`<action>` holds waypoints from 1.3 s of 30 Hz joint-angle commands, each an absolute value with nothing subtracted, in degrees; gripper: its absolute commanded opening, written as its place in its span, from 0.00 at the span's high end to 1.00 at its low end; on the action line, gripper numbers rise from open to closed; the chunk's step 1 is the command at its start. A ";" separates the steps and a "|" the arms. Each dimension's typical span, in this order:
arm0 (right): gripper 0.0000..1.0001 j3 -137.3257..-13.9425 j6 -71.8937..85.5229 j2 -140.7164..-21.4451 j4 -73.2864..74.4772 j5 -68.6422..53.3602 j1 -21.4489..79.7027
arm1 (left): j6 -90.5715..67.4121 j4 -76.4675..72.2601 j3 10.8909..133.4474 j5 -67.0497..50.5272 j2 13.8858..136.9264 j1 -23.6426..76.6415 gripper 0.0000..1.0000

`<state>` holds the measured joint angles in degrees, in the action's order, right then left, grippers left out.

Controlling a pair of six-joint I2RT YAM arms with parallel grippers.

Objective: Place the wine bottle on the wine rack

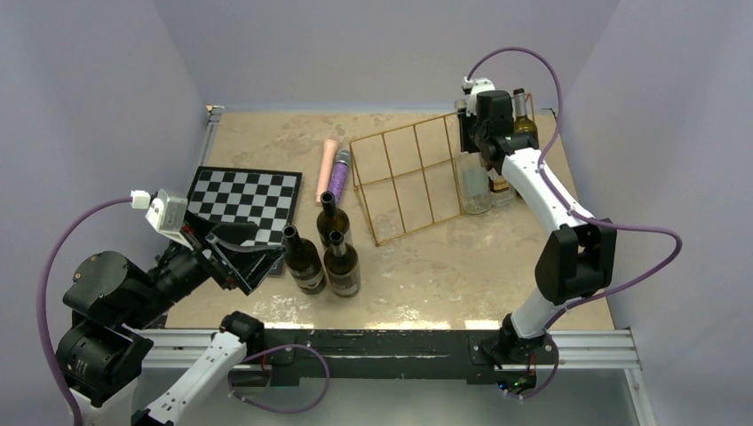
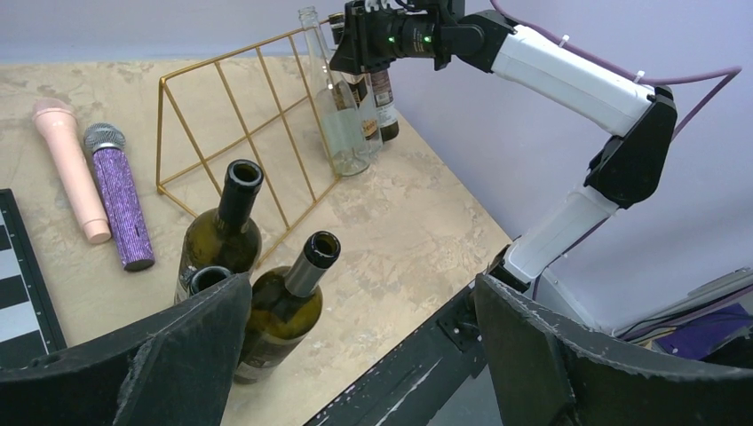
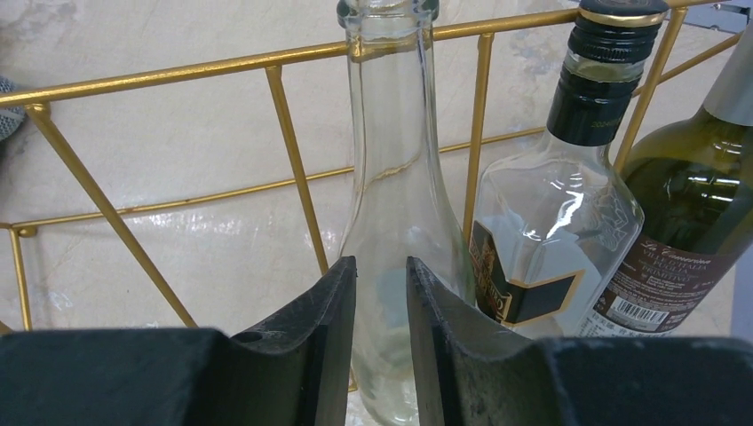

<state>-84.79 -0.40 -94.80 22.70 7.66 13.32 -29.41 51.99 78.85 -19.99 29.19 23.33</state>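
The wine rack (image 1: pixel 408 177) (image 2: pixel 240 115) (image 3: pixel 293 186), a gold wire frame, stands at the back middle of the table. A clear empty wine bottle (image 1: pixel 475 186) (image 2: pixel 342 124) (image 3: pixel 395 177) stands upright against its right end. My right gripper (image 1: pixel 469 133) (image 3: pixel 382 266) hovers just in front of that bottle's upper part, its jaws a narrow gap apart with nothing between them. Three dark green wine bottles (image 1: pixel 305 262) (image 1: pixel 342 264) (image 1: pixel 333 217) stand upright near the front middle. My left gripper (image 1: pixel 253 253) (image 2: pixel 360 293) is wide open and empty beside them, over the near left.
A square clear liquor bottle (image 3: pixel 555 213) and a green labelled bottle (image 3: pixel 693 195) stand right of the clear bottle by the right wall. A chessboard (image 1: pixel 244 200) lies at the left. A pink microphone (image 1: pixel 328 169) and a purple one (image 1: pixel 339 177) lie left of the rack.
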 commanded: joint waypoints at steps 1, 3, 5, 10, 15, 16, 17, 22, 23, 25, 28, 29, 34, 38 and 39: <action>0.69 -86.29 1.85 -91.62 20.22 6.53 13.27 | -29.80 51.19 78.67 -19.42 30.18 23.55 0.01; 0.68 -86.11 2.22 -89.66 20.79 6.53 13.23 | -29.79 51.15 78.71 -19.51 30.45 23.55 0.01; 0.64 -86.04 2.69 -87.60 21.90 5.33 13.35 | -29.73 51.09 78.66 -19.60 30.63 23.54 0.01; 0.49 -84.69 2.10 -81.18 24.37 -1.16 13.77 | -29.12 50.94 78.48 -19.69 31.14 23.55 0.01; 0.32 -84.47 0.30 -75.65 29.47 -13.85 15.24 | -27.60 50.80 77.01 -19.68 30.84 23.54 0.01; 0.29 -84.26 -0.58 -74.62 30.20 -16.40 15.92 | -27.26 50.86 76.54 -19.27 30.69 23.55 0.01; 0.27 -84.03 -1.80 -73.38 31.18 -19.21 17.08 | -26.98 51.03 76.09 -18.80 30.52 23.55 0.01; 0.17 -85.01 -11.62 -71.66 37.06 -26.73 26.29 | -25.84 52.31 74.61 -16.29 30.56 23.55 0.01; 0.16 -85.76 -12.59 -71.90 38.49 -26.64 28.02 | -25.58 52.68 74.28 -15.54 30.58 23.51 0.01; 0.15 -86.62 -12.91 -72.02 39.90 -26.62 30.92 | -25.40 53.32 73.40 -13.20 30.50 23.55 0.01; 0.14 -85.82 -11.99 -70.87 39.37 -27.85 34.85 | -25.19 54.07 71.89 -10.57 30.45 23.55 0.01; 0.14 -85.29 -11.42 -70.13 38.85 -29.23 35.97 | -25.08 54.20 71.32 -9.93 30.42 23.55 0.01; 0.15 -80.37 -5.27 -66.68 31.74 -39.34 41.13 | -25.02 53.96 68.34 -8.66 30.58 23.55 0.01; 0.19 -76.27 -2.50 -65.62 26.93 -36.92 46.69 | -25.48 53.01 65.87 -8.69 30.68 23.55 0.01; 0.20 -75.16 -2.08 -65.62 25.73 -34.81 48.00 | -25.52 52.88 65.49 -8.74 30.75 23.55 0.01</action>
